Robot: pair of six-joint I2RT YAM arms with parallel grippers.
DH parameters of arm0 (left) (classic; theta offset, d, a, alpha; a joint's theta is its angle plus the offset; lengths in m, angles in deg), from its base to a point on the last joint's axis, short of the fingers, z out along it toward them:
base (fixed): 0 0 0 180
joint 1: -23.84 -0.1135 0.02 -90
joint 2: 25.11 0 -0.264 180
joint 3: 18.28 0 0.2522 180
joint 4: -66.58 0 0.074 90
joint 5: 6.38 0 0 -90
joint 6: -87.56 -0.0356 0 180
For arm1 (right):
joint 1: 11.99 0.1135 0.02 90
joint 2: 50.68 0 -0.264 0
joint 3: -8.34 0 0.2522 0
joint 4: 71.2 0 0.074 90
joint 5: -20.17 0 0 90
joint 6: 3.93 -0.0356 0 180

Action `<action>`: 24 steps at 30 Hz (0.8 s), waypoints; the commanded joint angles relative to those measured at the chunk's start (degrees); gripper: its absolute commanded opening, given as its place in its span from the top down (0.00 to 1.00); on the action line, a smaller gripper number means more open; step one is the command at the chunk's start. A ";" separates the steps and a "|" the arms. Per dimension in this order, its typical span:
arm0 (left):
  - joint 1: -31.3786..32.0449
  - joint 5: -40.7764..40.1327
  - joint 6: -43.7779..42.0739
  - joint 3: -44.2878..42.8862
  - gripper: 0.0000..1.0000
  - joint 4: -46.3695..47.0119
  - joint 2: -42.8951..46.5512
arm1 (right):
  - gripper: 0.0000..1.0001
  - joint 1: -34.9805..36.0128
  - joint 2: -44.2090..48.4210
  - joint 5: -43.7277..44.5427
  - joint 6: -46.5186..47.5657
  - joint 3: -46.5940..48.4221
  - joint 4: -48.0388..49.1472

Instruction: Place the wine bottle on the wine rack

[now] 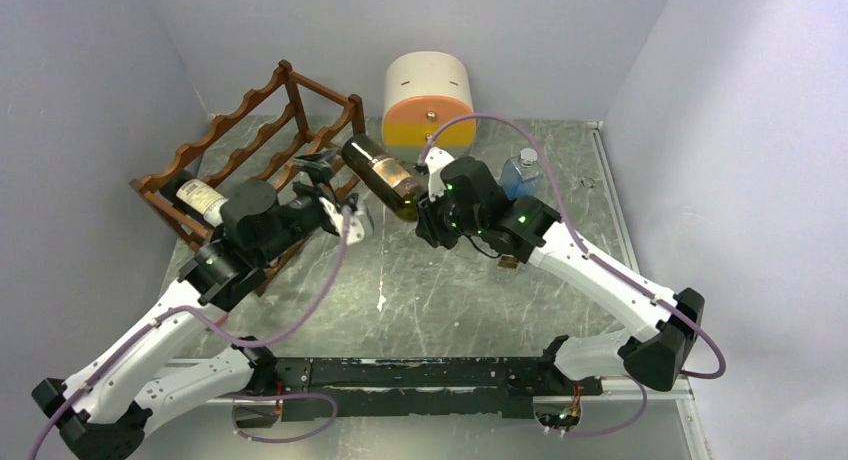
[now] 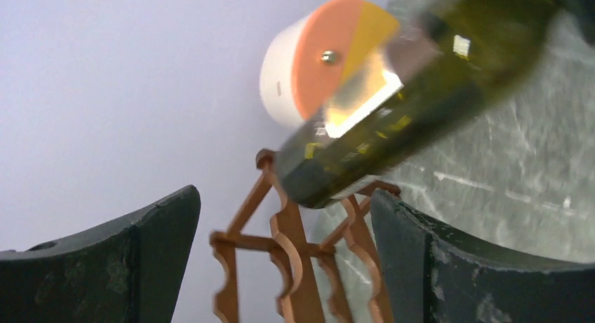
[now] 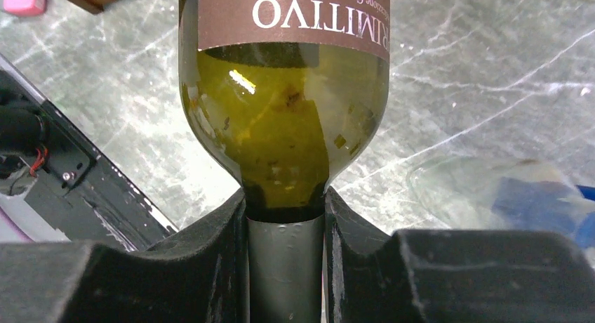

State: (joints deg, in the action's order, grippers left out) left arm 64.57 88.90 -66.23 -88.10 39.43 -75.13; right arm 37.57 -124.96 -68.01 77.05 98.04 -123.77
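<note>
The green wine bottle (image 1: 383, 176) with a brown label hangs in the air, base pointing toward the rack's right end. My right gripper (image 1: 428, 220) is shut on its neck; the right wrist view shows the neck (image 3: 285, 260) clamped between the fingers and the bottle body (image 3: 284, 126) ahead. The reddish-brown wooden wine rack (image 1: 255, 145) stands at the back left, with another bottle (image 1: 203, 198) lying in its near end. My left gripper (image 1: 318, 170) is open and empty just left of the held bottle's base. In the left wrist view the bottle (image 2: 414, 91) hangs above the rack (image 2: 295, 253).
A cream-and-orange rounded drawer box (image 1: 428, 100) stands at the back centre, also in the left wrist view (image 2: 316, 63). A clear plastic bottle with blue content (image 1: 520, 172) lies behind the right arm, also in the right wrist view (image 3: 505, 189). Walls enclose the table.
</note>
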 commanded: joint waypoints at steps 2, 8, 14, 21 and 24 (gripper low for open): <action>0.34 -18.28 34.04 -2.61 0.06 7.39 2.58 | 1.00 0.10 1.27 -2.60 -0.82 -2.89 10.01; 0.32 -24.94 56.14 -7.58 0.06 -2.12 2.03 | 1.00 0.16 0.10 -5.26 -1.48 -7.39 14.35; 0.39 -22.18 62.58 -9.58 0.06 -5.71 4.68 | 1.00 0.78 -1.75 -8.11 -1.25 -10.31 21.93; 0.35 -23.02 64.41 -16.97 0.06 -14.25 4.25 | 1.00 4.58 -3.33 -6.68 -0.82 -11.76 27.26; 0.34 -22.90 64.83 -18.73 0.06 -15.95 3.80 | 1.00 5.21 -5.06 -7.31 -0.45 -10.71 27.25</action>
State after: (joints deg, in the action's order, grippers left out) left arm 64.61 67.02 -3.83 -103.92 28.11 -71.20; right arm 41.88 -129.57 -74.79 75.83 85.54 -106.74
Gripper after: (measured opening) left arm 0.940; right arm 0.356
